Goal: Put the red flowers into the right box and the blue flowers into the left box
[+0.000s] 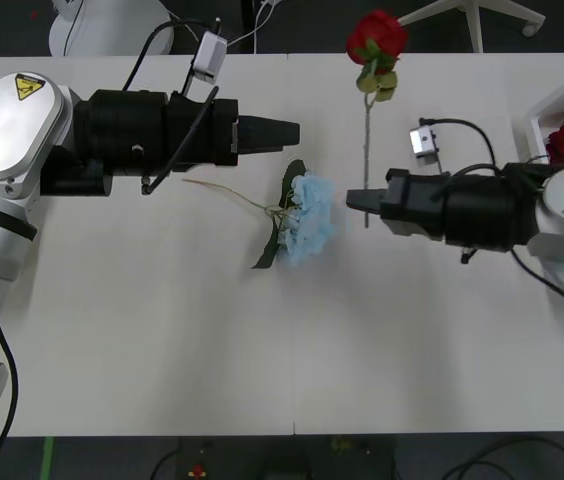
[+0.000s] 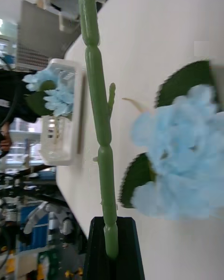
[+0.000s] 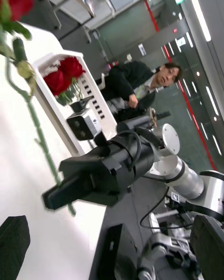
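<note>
Front view: our right gripper (image 1: pixel 354 199) is closed on the red rose's stem (image 1: pixel 367 150), bloom at twelve o'clock, presumably for the right box (image 1: pixel 545 112); our left gripper (image 1: pixel 292 131) hovers, apparently spread.

yellow warning triangle sticker (image 1: pixel 29 86), left arm

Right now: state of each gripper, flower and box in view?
right gripper: shut on red rose stem
red rose: held above table, unboxed
blue flower: loose on table
left gripper: open, empty, above table
right box: holds red roses
left box: holds blue flowers
</note>
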Controlling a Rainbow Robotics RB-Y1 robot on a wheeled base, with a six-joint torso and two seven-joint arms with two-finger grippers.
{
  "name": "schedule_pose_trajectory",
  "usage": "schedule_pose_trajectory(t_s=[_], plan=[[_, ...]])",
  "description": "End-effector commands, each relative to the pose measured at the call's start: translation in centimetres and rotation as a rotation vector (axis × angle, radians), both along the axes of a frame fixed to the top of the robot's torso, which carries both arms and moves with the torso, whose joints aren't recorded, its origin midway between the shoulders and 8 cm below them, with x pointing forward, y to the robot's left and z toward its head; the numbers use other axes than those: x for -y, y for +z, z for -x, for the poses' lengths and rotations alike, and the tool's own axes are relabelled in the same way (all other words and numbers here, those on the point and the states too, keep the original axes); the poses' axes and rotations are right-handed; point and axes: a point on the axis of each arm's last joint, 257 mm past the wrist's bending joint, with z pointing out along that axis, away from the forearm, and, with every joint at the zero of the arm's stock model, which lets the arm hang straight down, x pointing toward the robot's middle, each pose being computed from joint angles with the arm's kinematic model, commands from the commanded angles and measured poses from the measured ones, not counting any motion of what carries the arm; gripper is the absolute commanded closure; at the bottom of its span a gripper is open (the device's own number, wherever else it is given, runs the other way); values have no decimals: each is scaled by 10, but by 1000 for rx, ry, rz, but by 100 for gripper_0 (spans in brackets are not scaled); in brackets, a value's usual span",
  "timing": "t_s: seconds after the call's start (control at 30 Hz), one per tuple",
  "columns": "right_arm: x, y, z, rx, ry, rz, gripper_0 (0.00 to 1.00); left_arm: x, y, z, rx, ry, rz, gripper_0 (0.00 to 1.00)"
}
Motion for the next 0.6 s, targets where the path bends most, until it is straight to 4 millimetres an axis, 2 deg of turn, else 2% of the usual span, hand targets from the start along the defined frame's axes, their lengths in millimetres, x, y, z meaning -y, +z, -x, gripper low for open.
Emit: schedule_pose_trajectory(t_s=[0.03,0.07,0.1,0.13,0.23,0.3,0.33,0.43,0.57,0.6], plan=[[83,39,-32,67,-98,183,100,-36,27,-16,152,93,-33,0],[105,44,-37,81,-123,231,100,-49,28,-22,202,112,-64,0],[117,48,-39,92,-137,258,100,-55,28,-24,223,119,-79,0],[150,55,-44,113,-173,341,100,-71,23,-29,276,131,-132,0],[222,63,-47,121,-249,526,100,-103,10,-34,390,124,-265,0],[251,66,-45,110,-273,596,100,-120,2,-36,443,114,-336,0],[276,71,-43,106,-300,653,100,-134,-3,-37,488,101,-387,0],[334,78,-38,82,-366,783,100,-168,-16,-38,595,56,-494,0],[408,76,-29,80,-409,1038,100,-212,-34,-43,790,-24,-661,0],[419,74,-27,72,-415,1077,100,-218,-37,-43,809,-36,-691,0]])
